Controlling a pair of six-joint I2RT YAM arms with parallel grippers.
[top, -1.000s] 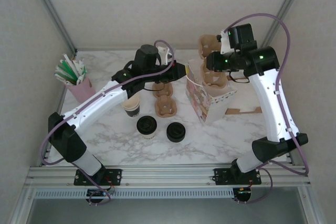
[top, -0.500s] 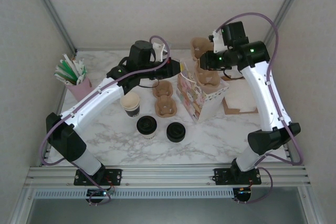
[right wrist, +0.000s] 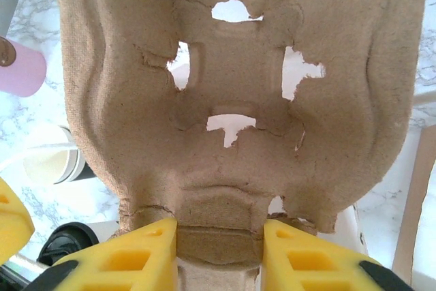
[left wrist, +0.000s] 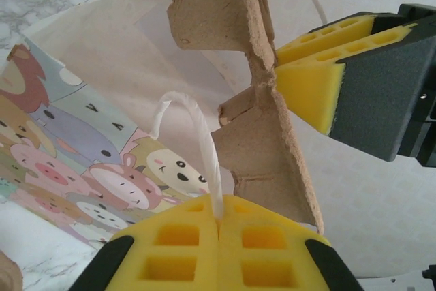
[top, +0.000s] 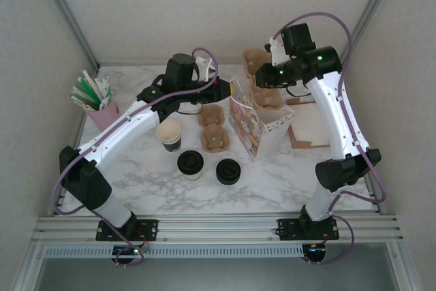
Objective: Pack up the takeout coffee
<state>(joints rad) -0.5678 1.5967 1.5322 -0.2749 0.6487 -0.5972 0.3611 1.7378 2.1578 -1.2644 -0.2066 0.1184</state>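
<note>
Between the pads of my left pincer (left wrist: 219, 228), clenched tight, runs the white twisted handle (left wrist: 197, 134) of the animal-print paper bag (top: 246, 127), which I hold up and open. My right pincer (right wrist: 219, 244) grasps a pulp cup carrier (right wrist: 238, 100) by its narrow middle, upright at the bag's mouth; how far it sits inside I cannot tell. The takeout coffee (top: 190, 163), lidded, stands on the tabletop (top: 286, 175) well apart from both pincers, back toward my bases from the left one, just beside a loose black lid (top: 227, 171) and near a lidless cup (top: 169, 134). Judged progress: early. The bag is readied and the carrier is going in. The coffee is untouched and has yet to be lifted, seated and bagged.
</note>
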